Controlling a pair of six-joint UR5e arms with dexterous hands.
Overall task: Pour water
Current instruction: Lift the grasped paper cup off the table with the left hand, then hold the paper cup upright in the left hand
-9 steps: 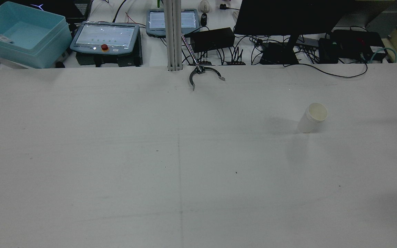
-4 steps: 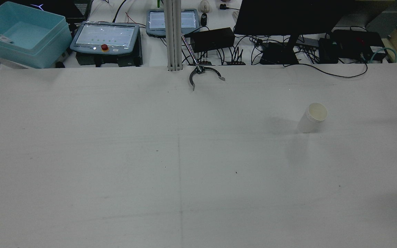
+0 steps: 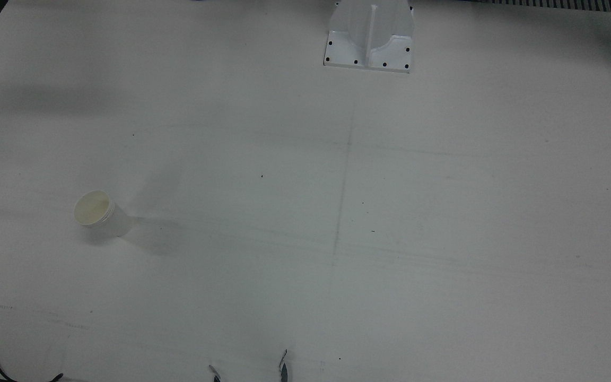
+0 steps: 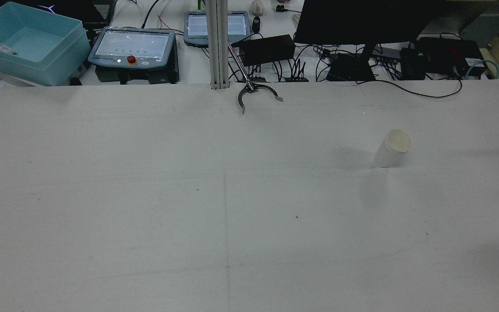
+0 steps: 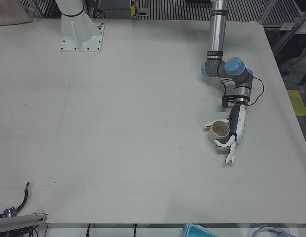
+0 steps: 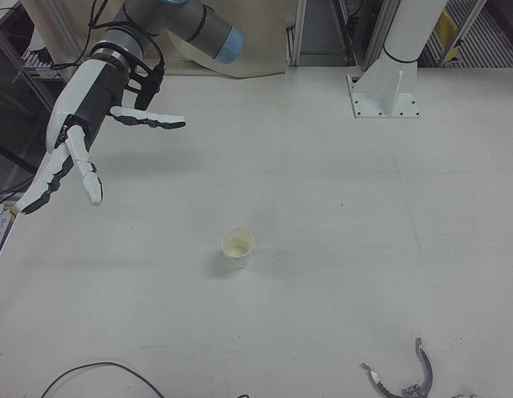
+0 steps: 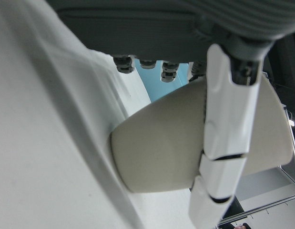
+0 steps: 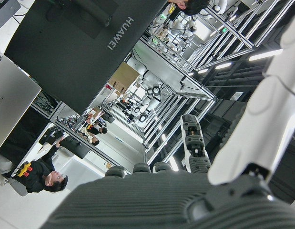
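Left robot hand (image 5: 231, 139): low at the bench's edge, fingers around a tan cup (image 5: 220, 131), whether gripping it or not is unclear (contact unclear).
Right robot hand (image 6: 78, 141): raised above its side of the bench (image 6: 322, 207), fingers splayed, holding nothing.
White cup (image 6: 237, 247): upright on the bench, well apart from the right robot hand.
Tan cup: upright, near the left edge.
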